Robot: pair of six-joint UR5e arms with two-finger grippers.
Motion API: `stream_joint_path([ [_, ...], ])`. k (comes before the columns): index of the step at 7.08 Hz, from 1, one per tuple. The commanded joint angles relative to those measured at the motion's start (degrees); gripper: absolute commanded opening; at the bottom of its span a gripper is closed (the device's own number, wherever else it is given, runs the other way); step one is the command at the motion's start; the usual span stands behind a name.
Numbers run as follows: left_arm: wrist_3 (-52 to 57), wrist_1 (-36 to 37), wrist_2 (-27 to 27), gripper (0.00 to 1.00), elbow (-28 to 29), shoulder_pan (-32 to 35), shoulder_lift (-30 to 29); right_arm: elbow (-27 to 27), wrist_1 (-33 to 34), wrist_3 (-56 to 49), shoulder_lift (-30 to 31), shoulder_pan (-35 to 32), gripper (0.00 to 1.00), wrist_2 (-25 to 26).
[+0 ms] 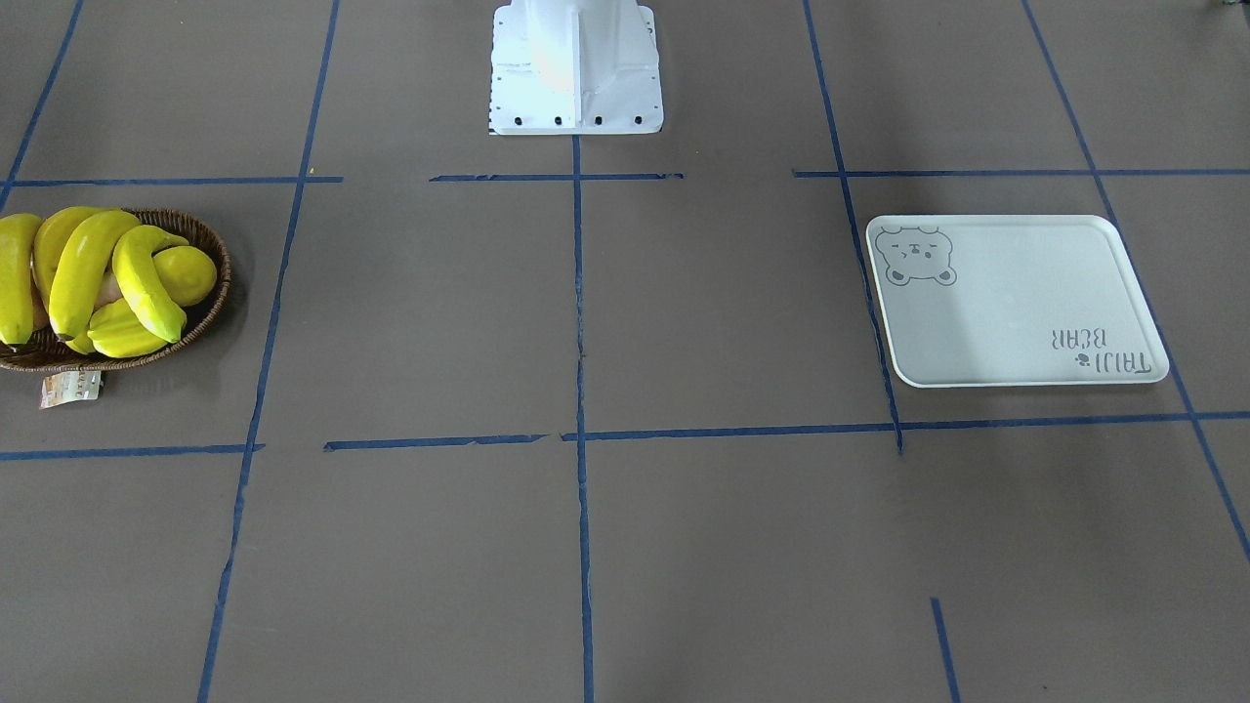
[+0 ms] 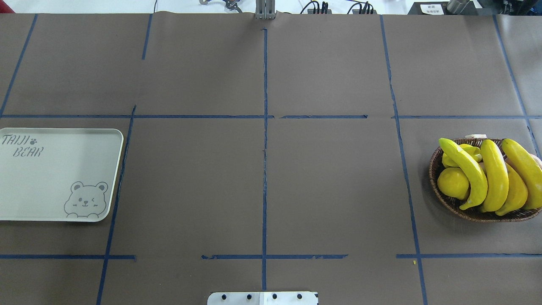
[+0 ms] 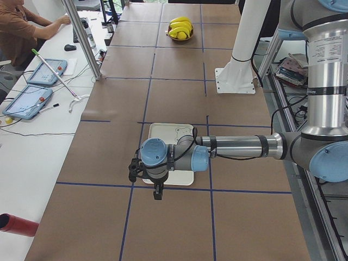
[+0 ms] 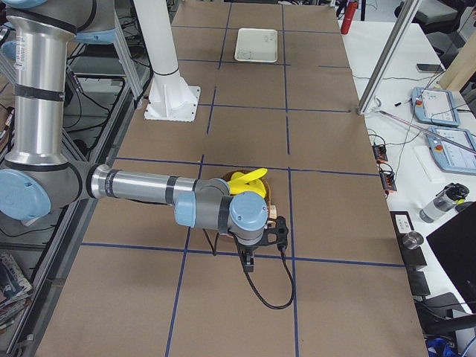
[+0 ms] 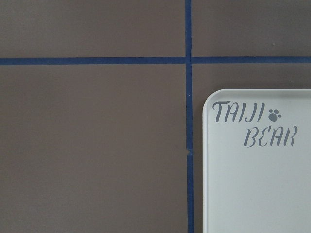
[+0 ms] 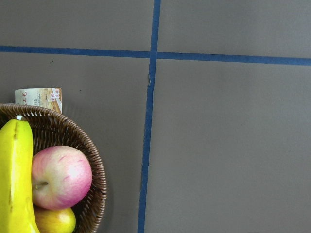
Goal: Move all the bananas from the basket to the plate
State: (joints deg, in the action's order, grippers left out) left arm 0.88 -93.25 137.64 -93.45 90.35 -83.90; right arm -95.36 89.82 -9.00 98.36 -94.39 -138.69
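The right gripper (image 4: 248, 265) hangs over the table just beside the basket (image 2: 434, 169), and the left gripper (image 3: 158, 194) hangs over the near edge of the plate (image 2: 46, 182). Only the end-of-table views show them, so I cannot tell whether either one's jaws are spread or pressed together. Neither is seen carrying anything.

All 4 bananas (image 2: 495, 178) lie in the basket, side by side and overlapping, their tips reaching past the rim. Among them sit a lemon (image 2: 452, 183) and a starfruit (image 1: 122, 334). The right wrist view also shows an apple (image 6: 60, 175) low against the wicker wall. A paper tag (image 1: 70, 388) sticks out from under the basket. The plate is bare and well apart from the basket, at the opposite end of the table (image 2: 330, 182).

By my reading the task is at its start, with the 1st pick in hand. The right arm is the nearer one, but its wrist camera sees only the basket's edge, so it needs to centre over the pile. It should then come down on the topmost banana beside the lemon. The jaws should close across the banana's middle, and the lift should go straight up so the other fruit is not dragged out. The long carry to the plate may call for a hand-over to the left arm.
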Motion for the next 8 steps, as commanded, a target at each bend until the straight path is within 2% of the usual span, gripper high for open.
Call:
stream_joint_path([
  [1,0.00,0.00,0.00,1.00,-0.07,0.00,-0.03,-0.17,-0.09,0.03,-0.01,0.00,1.00,-0.17],
  [4,-0.26,0.00,0.00,1.00,-0.50,0.00,-0.12,-1.58,-0.26,0.03,-0.10,0.09,1.00,-0.35],
  [6,-0.26,-0.09,0.09,1.00,-0.68,0.00,-0.21,-3.07,0.35,-0.05,-4.82,0.35,1.00,0.70],
  [7,-0.26,-0.09,0.00,1.00,-0.94,0.00,-0.55,-3.25,-0.17,0.21,-4.15,0.35,1.00,0.27],
  [8,-0.96,-0.09,0.00,1.00,-1.55,0.00,-0.65,-6.38,0.00,0.21,-3.71,0.44,1.00,0.61],
])
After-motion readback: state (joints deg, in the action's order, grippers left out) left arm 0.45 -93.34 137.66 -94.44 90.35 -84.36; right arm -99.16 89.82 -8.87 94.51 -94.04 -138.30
